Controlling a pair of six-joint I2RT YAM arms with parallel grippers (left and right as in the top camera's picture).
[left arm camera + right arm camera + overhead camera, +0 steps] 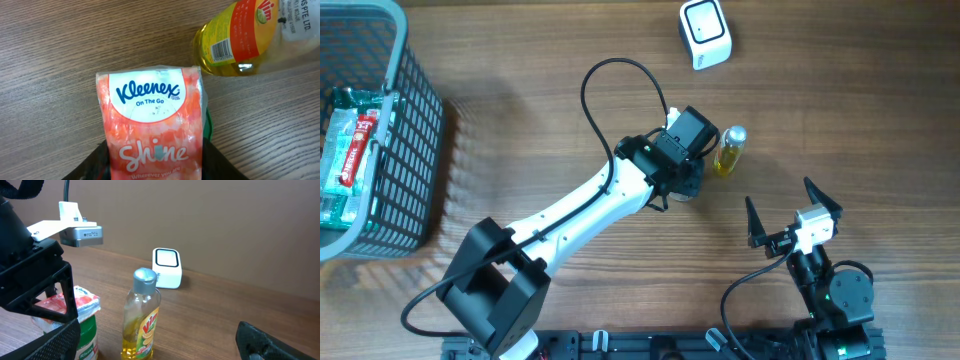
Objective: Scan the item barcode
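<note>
An orange Kleenex tissue pack [152, 115] lies flat on top of a green canister [87, 335]. My left gripper [156, 162] has its black fingers [222, 165] pressed against both long sides of the pack. In the overhead view the left gripper [680, 170] hides the pack. A yellow dish-liquid bottle [240, 37] stands just beside it, barcode visible. The white scanner [705, 33] sits at the far edge of the table. My right gripper [788, 208] hovers open near the front right, pointing at the bottle [142, 320], with nothing between its fingers.
A grey wire basket [415, 150] holding packaged items stands at the far left. The scanner [166, 267] stands behind the bottle [730, 152] on the wooden table. The left arm's black cable loops above its wrist.
</note>
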